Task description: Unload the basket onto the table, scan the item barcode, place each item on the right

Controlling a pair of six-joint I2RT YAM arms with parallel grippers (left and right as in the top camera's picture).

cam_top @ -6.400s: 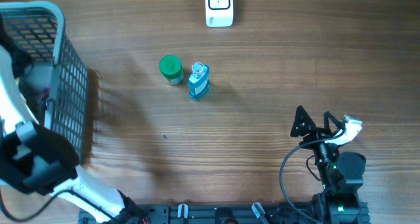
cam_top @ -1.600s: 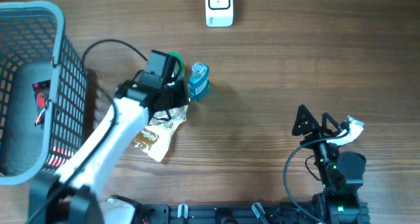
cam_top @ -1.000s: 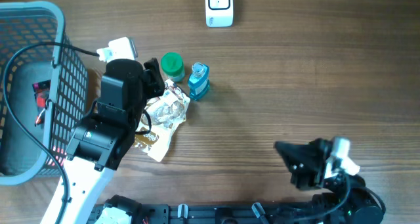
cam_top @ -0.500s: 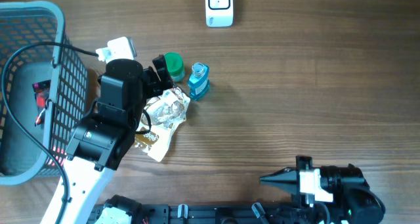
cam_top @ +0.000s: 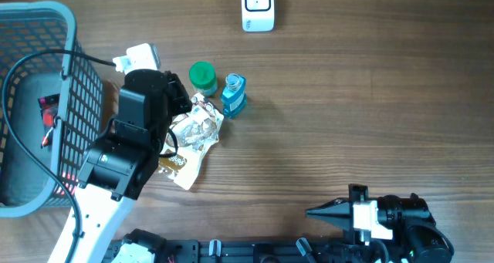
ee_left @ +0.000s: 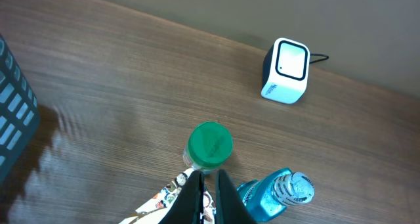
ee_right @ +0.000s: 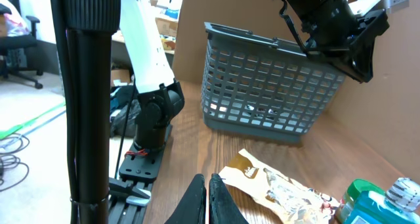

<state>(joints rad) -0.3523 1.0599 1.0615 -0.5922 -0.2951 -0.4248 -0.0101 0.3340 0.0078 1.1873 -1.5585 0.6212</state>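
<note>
One wooden table (cam_top: 347, 101) carries five things: one basket, one scanner, one jar, one bottle and one packet. Two arms work over it.

The grey mesh basket (cam_top: 73, 32) stands at the far left edge. The white scanner (cam_top: 258, 7) sits alone at the far middle of the table, well apart from everything else. The crinkled gold-and-white packet (cam_top: 189, 139) lies flat on the table, left of centre, just right of the basket. Beyond its far end stands the jar (cam_top: 202, 78) with a green lid. The blue bottle (cam_top: 233, 95) lies just to the jar's right – the two are close, though I cannot tell whether they touch.

The left fingers (ee_left: 191, 201) are closed, tip to tip, directly over the packet's far end and just short of the jar. Whether they pinch a fold of the wrapper cannot be told from these views. The left arm (cam_top: 116, 159) reaches in from the near left edge, across the near end of the packet.

The right fingers (ee_right: 195, 199) are closed too, with nothing between them. They hang at the near right edge of the table and point left – well apart from all five things.
</note>
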